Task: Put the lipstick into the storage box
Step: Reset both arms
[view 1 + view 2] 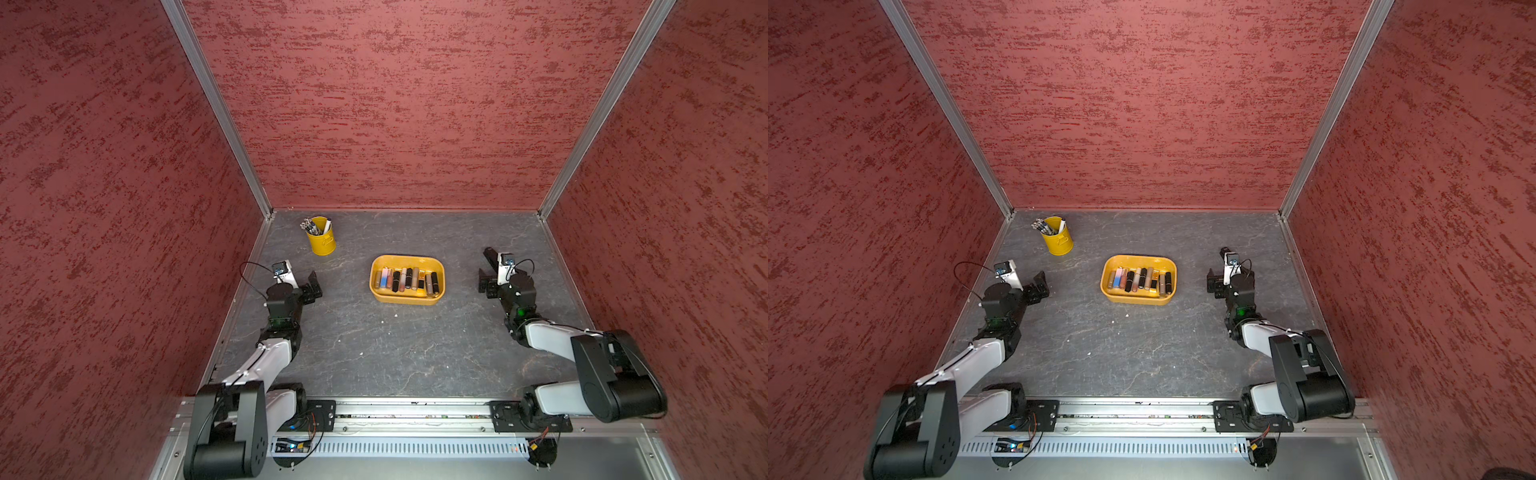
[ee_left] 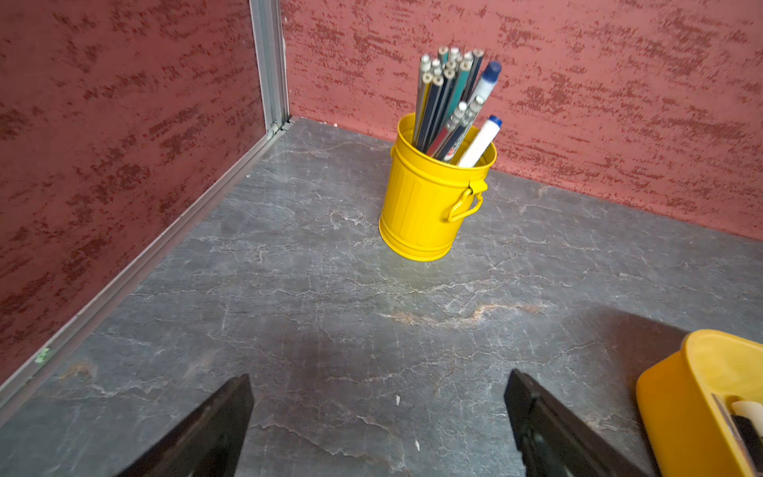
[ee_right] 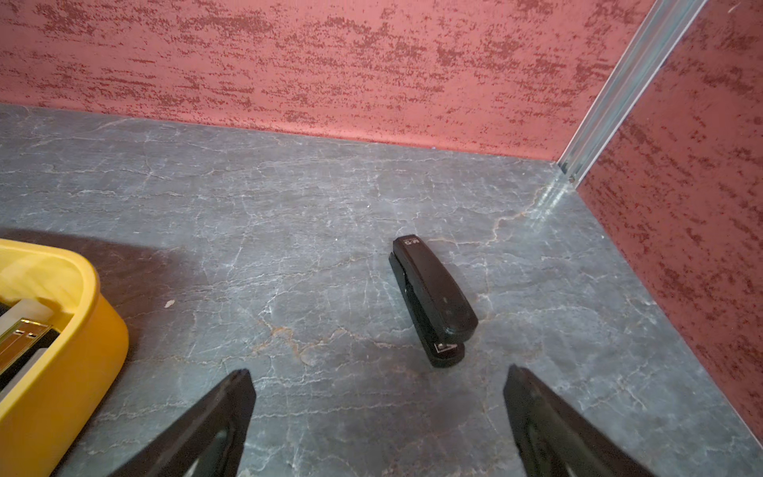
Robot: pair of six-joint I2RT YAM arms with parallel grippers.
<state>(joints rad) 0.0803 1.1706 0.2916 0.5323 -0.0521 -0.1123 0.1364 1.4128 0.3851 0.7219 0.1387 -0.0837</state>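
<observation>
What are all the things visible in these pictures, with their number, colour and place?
table: one, grey marbled, under everything
walls: three, red textured, around the table
storage box: one, yellow-orange, middle of the table
lipsticks: about a dozen, black, brown, pink and blue, lying side by side inside the storage box
bucket: one, yellow, far left corner of the table
pencils and markers: a bunch, mixed colours, standing in the bucket
stapler: one, black, on the table's far right side
left gripper: one, black, open and empty, left of the storage box
right gripper: one, black, open and empty, right of the storage box
</observation>
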